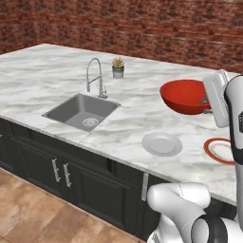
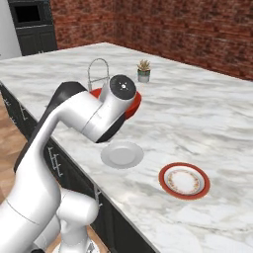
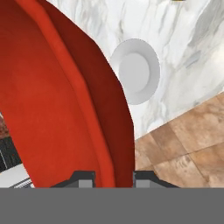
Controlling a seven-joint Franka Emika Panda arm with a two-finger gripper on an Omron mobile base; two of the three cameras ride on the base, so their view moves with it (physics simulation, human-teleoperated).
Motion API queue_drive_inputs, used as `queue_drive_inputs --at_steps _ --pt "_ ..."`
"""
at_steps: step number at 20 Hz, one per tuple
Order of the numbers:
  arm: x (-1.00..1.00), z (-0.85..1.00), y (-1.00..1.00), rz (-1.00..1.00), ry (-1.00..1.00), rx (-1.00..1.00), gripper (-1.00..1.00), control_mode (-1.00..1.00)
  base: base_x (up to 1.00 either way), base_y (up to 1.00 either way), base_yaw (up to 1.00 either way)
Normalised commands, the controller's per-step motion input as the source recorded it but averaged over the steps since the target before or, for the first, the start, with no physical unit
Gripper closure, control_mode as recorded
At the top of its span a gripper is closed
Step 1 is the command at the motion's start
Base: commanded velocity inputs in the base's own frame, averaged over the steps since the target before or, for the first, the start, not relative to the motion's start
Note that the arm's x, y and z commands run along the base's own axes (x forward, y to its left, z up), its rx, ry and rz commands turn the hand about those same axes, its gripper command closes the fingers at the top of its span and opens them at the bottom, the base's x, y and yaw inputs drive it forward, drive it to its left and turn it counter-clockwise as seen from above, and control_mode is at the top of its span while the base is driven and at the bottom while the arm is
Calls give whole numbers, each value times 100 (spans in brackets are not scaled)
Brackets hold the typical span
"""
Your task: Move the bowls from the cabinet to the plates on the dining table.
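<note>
Red bowl | wall pinched between jaws | above dining table

We find no legible text, label, brand, number or sign on any surface shown. The red-orange plate carries only a decorative band around its rim, too small for us to make out as lettering.
</note>
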Motion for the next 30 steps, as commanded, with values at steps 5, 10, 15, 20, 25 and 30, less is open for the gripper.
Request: queue_drive_inputs --at_steps 5,10,15,20,25,30 --pt "0 -26 0 6 0 -4 100 -100 0 0 0" --pt "-1 -29 -2 4 1 0 100 -100 0 0 0" --pt "0 -29 -1 2 1 4 100 -100 0 0 0" --pt "0 -28 0 1 1 2 100 -100 0 0 0" --pt "0 -24 0 1 1 1 100 -100 0 0 0" --pt "1 -27 0 1 0 3 100 -100 0 0 0"
